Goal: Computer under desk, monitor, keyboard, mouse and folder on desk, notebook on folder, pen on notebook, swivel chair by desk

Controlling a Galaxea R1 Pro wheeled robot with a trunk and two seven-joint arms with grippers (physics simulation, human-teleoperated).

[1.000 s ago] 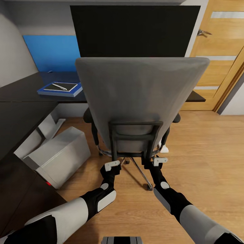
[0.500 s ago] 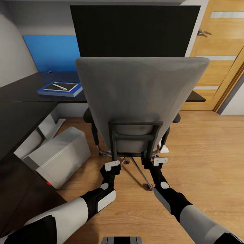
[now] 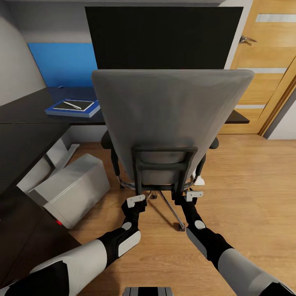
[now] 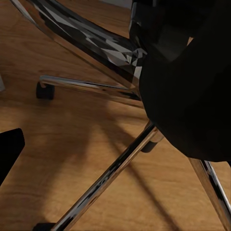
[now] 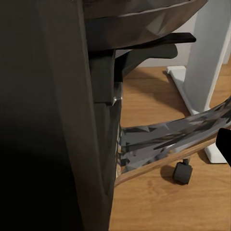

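The grey swivel chair (image 3: pixel 168 119) stands with its back toward me, in front of the dark desk (image 3: pixel 24 111). My left gripper (image 3: pixel 135 201) and right gripper (image 3: pixel 190 196) sit at the foot of its black back frame, both open, fingers spread beside the frame posts. The chair's chrome legs (image 4: pixel 106 178) and a caster (image 5: pixel 183 172) appear close up. The black monitor (image 3: pixel 164 37) stands on the desk behind the chair. At the left lies the blue folder (image 3: pixel 70 113) with the notebook (image 3: pixel 84 105) and pen (image 3: pixel 72 105) on it. Keyboard and mouse are hidden.
The grey computer tower (image 3: pixel 72 189) lies on the wooden floor by the desk's near left wing. A white desk leg (image 5: pixel 207 72) stands beyond the chair base. A wooden door (image 3: pixel 267 70) is at the right, with open floor before it.
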